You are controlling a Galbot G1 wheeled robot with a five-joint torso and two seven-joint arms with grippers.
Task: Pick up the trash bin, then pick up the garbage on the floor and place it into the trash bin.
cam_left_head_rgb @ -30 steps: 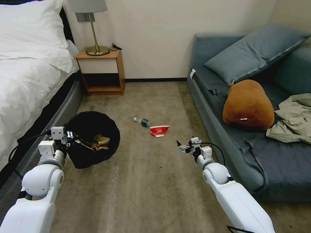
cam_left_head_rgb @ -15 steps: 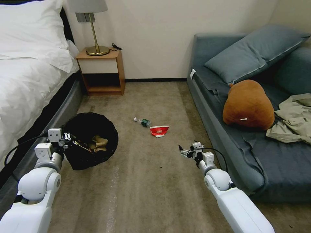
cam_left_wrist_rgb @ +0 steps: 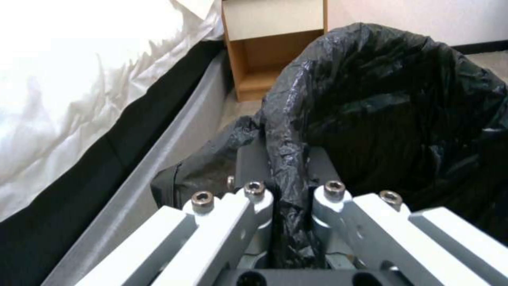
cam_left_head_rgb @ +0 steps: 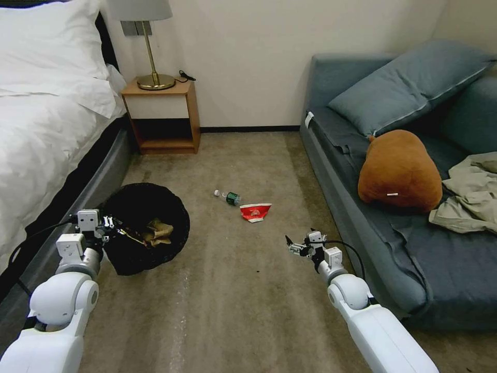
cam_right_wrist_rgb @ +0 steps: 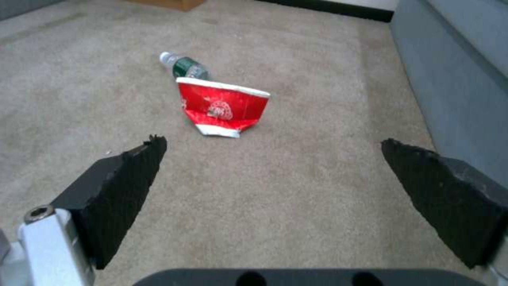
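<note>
Two pieces of garbage, carton [cam_left_head_rgb: 254,211] and bottle [cam_left_head_rgb: 227,196], lie mid-frame. We keep our left gripper [cam_left_head_rgb: 110,224] pinching the trash bin [cam_left_head_rgb: 147,228] rim, lower left, ready; our right gripper [cam_left_head_rgb: 294,246] hangs spread, facing them.

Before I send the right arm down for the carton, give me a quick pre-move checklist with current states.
1. Left gripper shut on trash bin rim: ok.
2. Right gripper open, nothing between its fingers: ok.
3. Crushed red-and-white carton ahead of the right gripper on the carpet: ok.
4. Small bottle lies just behind the carton; touching or apart: cannot tell.
5. Carpet between right gripper and carton free of obstacles: ok.
6. Bin mouth open, paper inside: ok.
</note>
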